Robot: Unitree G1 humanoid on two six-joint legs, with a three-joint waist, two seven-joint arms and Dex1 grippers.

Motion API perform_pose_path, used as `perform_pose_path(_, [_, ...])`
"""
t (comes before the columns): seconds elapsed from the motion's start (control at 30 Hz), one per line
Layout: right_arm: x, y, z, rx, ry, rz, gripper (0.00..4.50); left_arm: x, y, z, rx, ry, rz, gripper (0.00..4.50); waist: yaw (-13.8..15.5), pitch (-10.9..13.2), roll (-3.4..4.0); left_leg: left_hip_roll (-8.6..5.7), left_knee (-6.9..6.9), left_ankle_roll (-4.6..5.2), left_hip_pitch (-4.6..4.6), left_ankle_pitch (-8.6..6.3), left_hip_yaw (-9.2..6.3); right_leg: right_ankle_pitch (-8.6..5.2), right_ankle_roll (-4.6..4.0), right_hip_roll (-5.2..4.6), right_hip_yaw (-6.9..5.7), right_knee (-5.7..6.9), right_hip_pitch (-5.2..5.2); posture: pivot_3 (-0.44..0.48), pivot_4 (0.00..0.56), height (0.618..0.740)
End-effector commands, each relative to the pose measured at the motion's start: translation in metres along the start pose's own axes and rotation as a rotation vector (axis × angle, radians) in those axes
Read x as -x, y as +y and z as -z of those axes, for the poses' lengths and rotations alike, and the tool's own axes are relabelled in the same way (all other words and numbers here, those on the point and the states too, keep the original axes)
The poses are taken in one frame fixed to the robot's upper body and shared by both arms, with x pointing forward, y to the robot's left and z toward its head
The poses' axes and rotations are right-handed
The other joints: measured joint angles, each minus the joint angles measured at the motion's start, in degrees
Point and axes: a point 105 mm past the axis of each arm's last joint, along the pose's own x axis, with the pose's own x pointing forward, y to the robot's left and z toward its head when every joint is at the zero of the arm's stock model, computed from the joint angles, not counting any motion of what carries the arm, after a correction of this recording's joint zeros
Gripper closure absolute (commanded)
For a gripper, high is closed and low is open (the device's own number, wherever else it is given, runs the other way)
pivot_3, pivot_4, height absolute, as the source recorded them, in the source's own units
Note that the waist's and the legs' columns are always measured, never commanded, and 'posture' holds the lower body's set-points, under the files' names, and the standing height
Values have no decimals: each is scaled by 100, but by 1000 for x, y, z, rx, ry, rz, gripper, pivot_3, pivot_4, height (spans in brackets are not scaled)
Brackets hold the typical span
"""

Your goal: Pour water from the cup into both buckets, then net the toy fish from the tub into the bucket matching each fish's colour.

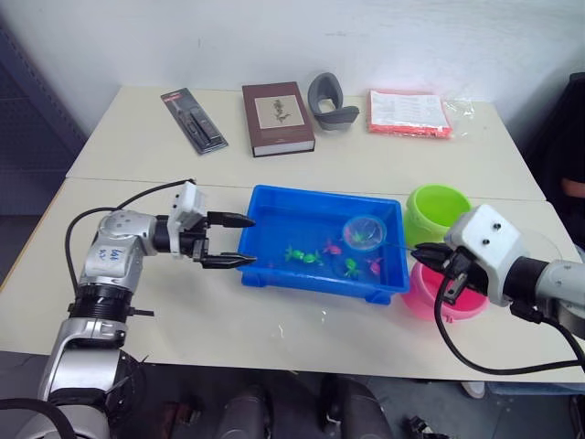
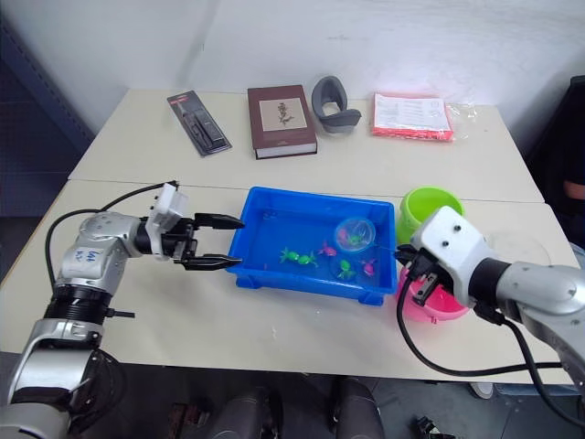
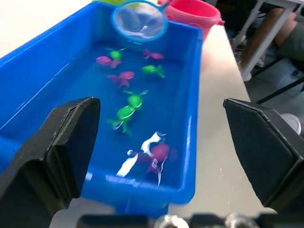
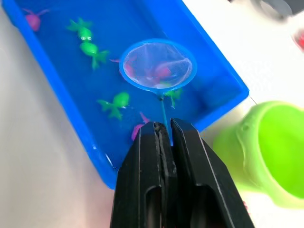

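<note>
Two pale tables (image 1: pixel 137 146) pushed together, carrying everything. Nearest the middle, the blue tub (image 1: pixel 274 208) with shallow water, the largest container, set on the near table. Just beside its right end, the lime green bucket (image 1: pixel 437 212) farther back and the pink bucket (image 1: pixel 430 294) nearer, close to each other, the pink one partly hidden behind the right arm. On the far table, a brown book (image 1: pixel 277 117), a grey curved holder (image 1: pixel 327 101), a red-edged packet (image 1: pixel 409 113) and a black carded tool (image 1: pixel 193 119). At the tub's left end, left gripper (image 1: pixel 230 240) with fingers spread wide apart, holding nothing, tips near the rim. At the tub's right end, right gripper (image 4: pixel 164 130) with fingers pressed together on the thin handle of the net (image 4: pixel 157 65), blue-rimmed hoop held over the water toward the tub's right part. Smallest, in the tub's water: green toy fish (image 3: pixel 125 113) and pink toy fish (image 3: pixel 122 76), scattered, two green ones touching, some under the hoop.
</note>
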Motion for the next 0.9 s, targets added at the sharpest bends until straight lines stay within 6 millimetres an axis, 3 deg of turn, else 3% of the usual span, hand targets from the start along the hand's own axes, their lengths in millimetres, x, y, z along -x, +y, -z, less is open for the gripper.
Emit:
perform_pose_path(0.03, [-5,12,5,-250,-17,-39,4500,-10,-5,-7,-35,-29,9,34,1,-2,-3,2,0,0,0,0,-3,0,0,0,0,-1,1,0,150,740])
perform_pose_path(0.27, [-12,19,20,-518,-9,15,4500,-19,-7,-9,-35,-54,17,34,1,-1,1,-3,0,0,-1,0,-1,0,-1,-5,1,2,0,0,150,740])
perform_pose_path(0.5, [-14,20,24,-678,72,14,4500,-26,-7,-11,-44,-60,40,34,-6,-1,1,-2,-2,0,2,1,6,0,-1,-2,-2,2,0,0,150,740])
perform_pose_path(0.9, [-14,15,31,-761,163,-15,4500,-27,-12,-9,-33,-66,45,34,0,-1,0,2,-1,2,-1,1,3,1,1,-5,3,-6,2,0,150,740])
